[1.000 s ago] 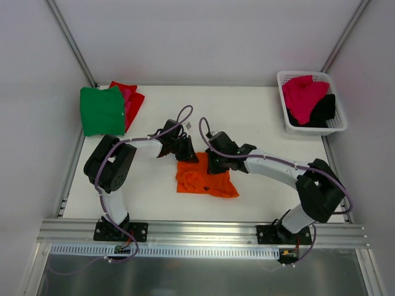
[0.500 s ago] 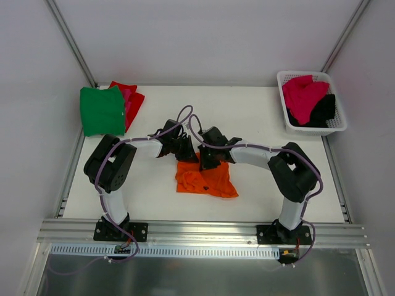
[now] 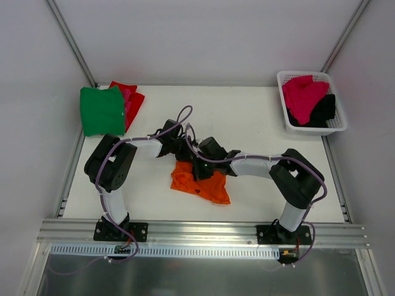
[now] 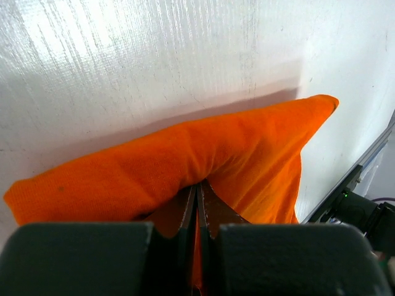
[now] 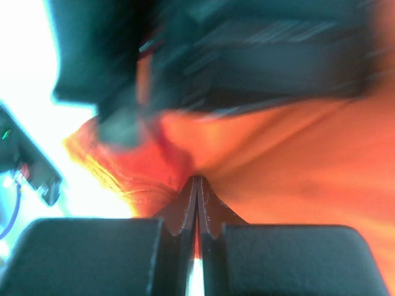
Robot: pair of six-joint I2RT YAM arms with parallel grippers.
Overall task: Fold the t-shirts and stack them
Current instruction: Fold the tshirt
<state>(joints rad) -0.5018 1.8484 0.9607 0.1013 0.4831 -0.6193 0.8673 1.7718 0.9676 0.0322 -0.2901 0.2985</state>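
Green cloth is seen at the far left of the table [image 3: 247, 117], where a folded green tee [image 3: 102, 111] is laid over a red tee [image 3: 134, 98]. A stack is thus judged to be begun, with at least two shirts done. Toward the middle, nearer the front, the orange tee [image 3: 200, 184] is found bunched and creased rather than flat, with one pointed corner spread toward the near edge. It is gripped at its far edge by both arms. The left pincer [image 4: 197, 188] is closed on a fold of it, with cloth bulging over the tips. Just beside it, the right pincer [image 5: 196, 182] is likewise clamped on orange cloth, though that view is blurred. The fold of this tee is judged to be only partly made. At the far right, a pink tee [image 3: 303, 94] and a black tee [image 3: 325, 111] are seen crumpled in the white basket [image 3: 311, 130], so roughly half the work is judged to remain.
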